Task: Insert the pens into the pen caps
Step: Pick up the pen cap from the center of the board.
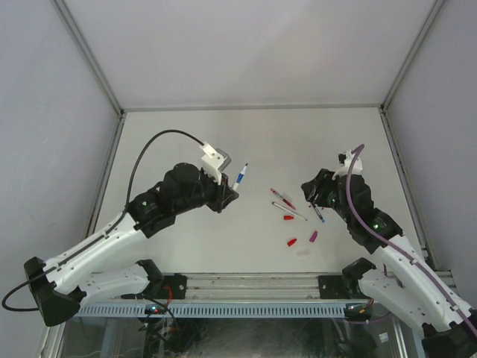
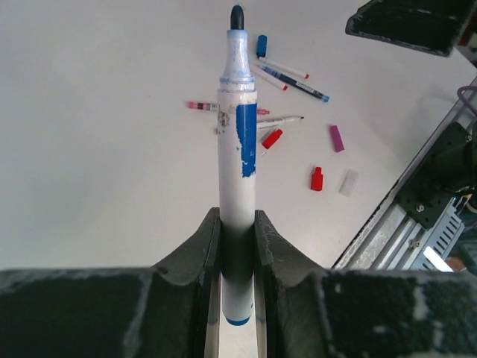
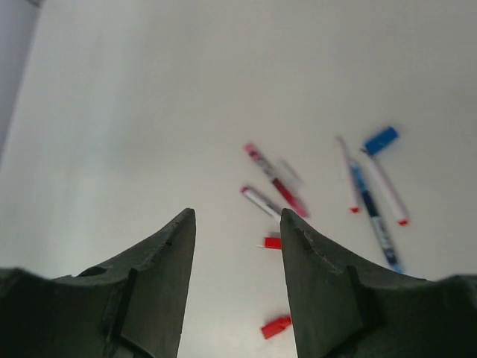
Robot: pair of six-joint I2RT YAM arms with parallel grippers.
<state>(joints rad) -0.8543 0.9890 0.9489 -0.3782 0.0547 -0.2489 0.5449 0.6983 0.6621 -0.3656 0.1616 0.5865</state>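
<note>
While the left pincer (image 2: 237,220) is gripping a blue pen (image 2: 237,160) by its rear barrel, tip outward, the right pincer (image 3: 237,224) is hovering open and empty over loose pens (image 1: 284,199) and caps (image 1: 292,242) on the worktop (image 1: 186,142), light, stiff, slick things likely best pinched mid-body.

My white table (image 1: 186,149), with small pens and caps lying loose around the magenta cap (image 1: 313,236).

In the top view a red cap (image 1: 292,242) lay just left of the magenta cap and a pale clear cap (image 1: 304,252) just nearer my arms' bases. A second red cap (image 1: 288,218) lay farther up and left. Beyond it lay a grey pen (image 1: 289,210) and a red-banded pen (image 1: 283,198), both slanted. A blue-marked pen (image 1: 318,212) lay straight beyond the magenta cap, and a blue cap (image 3: 380,139) farther off still.
</note>
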